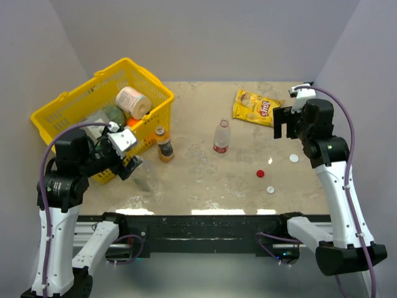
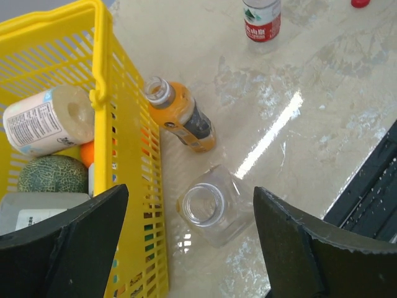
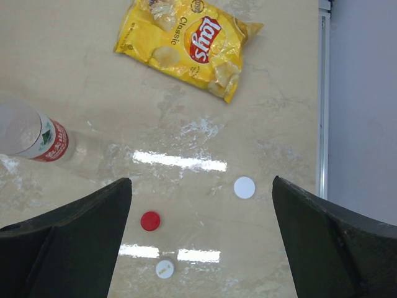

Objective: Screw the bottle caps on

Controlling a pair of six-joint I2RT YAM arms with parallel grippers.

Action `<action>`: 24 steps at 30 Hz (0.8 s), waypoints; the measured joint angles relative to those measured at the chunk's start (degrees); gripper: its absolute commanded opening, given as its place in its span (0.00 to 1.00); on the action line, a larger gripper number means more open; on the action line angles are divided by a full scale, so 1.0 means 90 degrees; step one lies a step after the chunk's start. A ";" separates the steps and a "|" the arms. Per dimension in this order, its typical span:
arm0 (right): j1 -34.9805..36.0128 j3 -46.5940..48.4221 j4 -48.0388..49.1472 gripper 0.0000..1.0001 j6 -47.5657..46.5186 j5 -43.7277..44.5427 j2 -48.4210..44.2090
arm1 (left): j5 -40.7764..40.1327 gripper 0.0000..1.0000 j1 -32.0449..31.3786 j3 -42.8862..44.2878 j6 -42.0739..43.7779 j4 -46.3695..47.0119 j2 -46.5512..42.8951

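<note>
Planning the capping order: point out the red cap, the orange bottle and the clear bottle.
red cap [image 3: 150,221]: right wrist view, centre of its top.
orange bottle [image 2: 186,118]: left wrist view, middle of its body.
clear bottle [image 2: 229,200]: left wrist view, body beside its open mouth.

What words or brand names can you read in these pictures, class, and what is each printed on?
"Lay's": yellow chip bag.
"Classic": same bag, beside the brand name.
Water bottle, red label: characters too blurred to read.
White roll in the basket: wrapper print too small to read.

Claw [image 3: 200,183] spread wide, empty. Red cap [image 3: 150,221], white cap [image 3: 244,187], another white cap [image 3: 164,269] on table [image 3: 74,81].
</note>
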 measured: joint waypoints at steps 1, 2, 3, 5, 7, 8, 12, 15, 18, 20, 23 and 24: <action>0.0000 0.0000 0.0000 0.99 0.0002 -0.0015 -0.0005 | 0.0022 0.86 0.0000 0.0000 0.0083 -0.0097 0.0005; 0.0000 0.0000 0.0000 0.99 0.0002 -0.0041 -0.0005 | 0.0056 0.87 0.0000 0.0000 0.0180 -0.0204 0.0019; 0.0000 0.0000 0.0000 0.99 0.0000 -0.0092 -0.0005 | 0.0095 0.88 0.0000 0.0000 0.0274 -0.0342 0.0049; 0.0000 0.0000 0.0000 0.99 -0.0022 -0.0228 -0.0015 | 0.0151 0.92 0.0000 0.0000 0.0437 -0.0629 0.0160; 0.0000 0.0000 0.0000 0.99 -0.0063 -0.0369 -0.0044 | 0.0177 1.00 0.0000 0.0000 0.0551 -0.0891 0.0316; 0.0000 0.0000 0.0002 0.99 -0.0080 -0.0444 -0.0063 | 0.0177 1.00 0.0000 0.0000 0.0622 -0.1013 0.0408; 0.0000 0.0000 0.0007 0.99 -0.0134 -0.0641 -0.0119 | 0.0095 1.00 0.0000 -0.0141 0.0721 -0.1243 0.0571; 0.0000 -0.0002 0.0032 0.99 -0.0143 -0.0704 -0.0112 | -0.0012 1.00 0.0000 -0.0355 0.0716 -0.1297 0.0520; 0.0000 -0.0002 0.0061 0.99 -0.0141 -0.0801 -0.0095 | -0.0172 1.00 0.0000 -0.0651 0.0685 -0.1270 0.0432; 0.0000 -0.0022 0.0092 0.99 -0.0138 -0.0852 -0.0080 | -0.0245 1.00 0.0000 -0.0865 0.0648 -0.1226 0.0386; 0.0000 -0.0041 0.0104 0.99 -0.0138 -0.0945 -0.0044 | -0.0355 1.00 0.0000 -0.1139 0.0520 -0.0981 0.0401; 0.0000 -0.0041 0.0109 0.99 -0.0143 -0.0969 -0.0022 | -0.0389 1.00 0.0000 -0.1209 0.0488 -0.0882 0.0430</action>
